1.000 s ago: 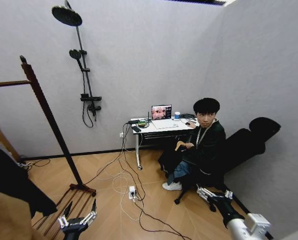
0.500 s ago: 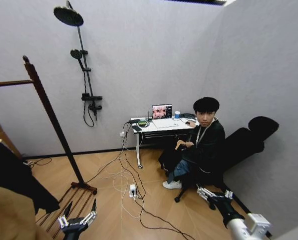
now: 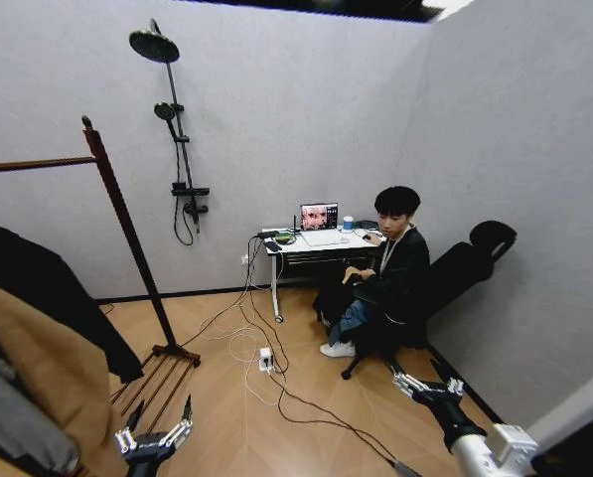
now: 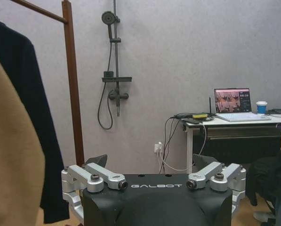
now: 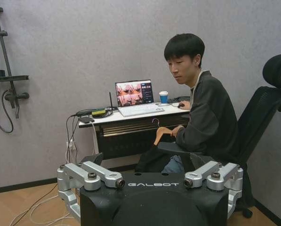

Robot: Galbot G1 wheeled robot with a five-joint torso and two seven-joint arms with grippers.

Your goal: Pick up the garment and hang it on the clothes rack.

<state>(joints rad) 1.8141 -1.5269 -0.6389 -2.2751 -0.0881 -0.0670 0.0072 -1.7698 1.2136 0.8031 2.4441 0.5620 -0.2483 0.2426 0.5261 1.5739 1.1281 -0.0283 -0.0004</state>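
My head camera looks down across the room; both low wrist cameras face forward, sharing the desk (image 3: 321, 246) (image 4: 234, 120) (image 5: 131, 115).

A black shower stand (image 3: 177, 149) on the wall; a laptop (image 3: 319, 217) and cup (image 3: 348, 224) on a desk (image 3: 311, 248)

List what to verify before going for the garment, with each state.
1. Left end effector open and empty: ok.
2. Right end effector open and empty: ok.
3. Black garment located, on a wooden hanger in the seated person's hand: ok.
4. Garment close to either end effector: not ok, it is across the floor.
5. Floor on the way free: not ok, cables and a power strip lie there.
6. Free room on the clothes rack bar: ok.
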